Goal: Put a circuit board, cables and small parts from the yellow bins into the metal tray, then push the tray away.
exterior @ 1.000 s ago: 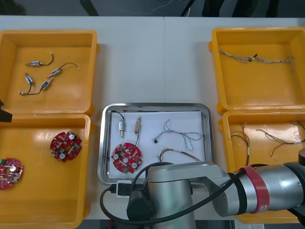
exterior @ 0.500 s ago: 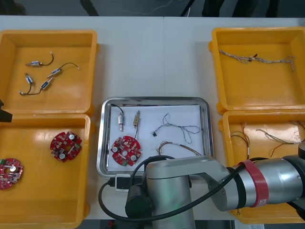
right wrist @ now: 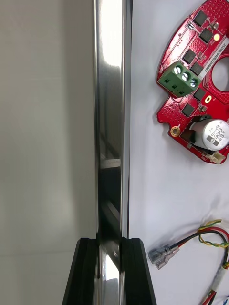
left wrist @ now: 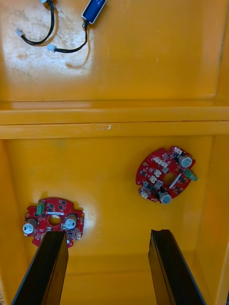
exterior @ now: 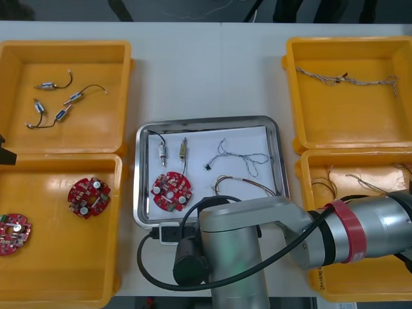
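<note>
Pinching tray (exterior: 209, 120) rim near its 6 o'clock with right gripper (right wrist: 109, 248), narrow, one finger each side. Inside: board (exterior: 171, 191) at 7, small parts (exterior: 162, 153) at 10, cables (right wrist: 164, 253) toward 4. Hovering left gripper (left wrist: 105, 238) wide over bin (exterior: 58, 270) at table's 8 o'clock, two boards (left wrist: 164, 174) beneath

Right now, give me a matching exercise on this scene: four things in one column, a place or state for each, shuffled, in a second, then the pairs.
1 right end effector
2 left end effector
3 far left bin
4 far right bin

A holds one twisted cable
B shut on the metal tray rim
C open over two circuit boards
D holds small metal parts

Pairs: 1-B, 2-C, 3-D, 4-A
</note>
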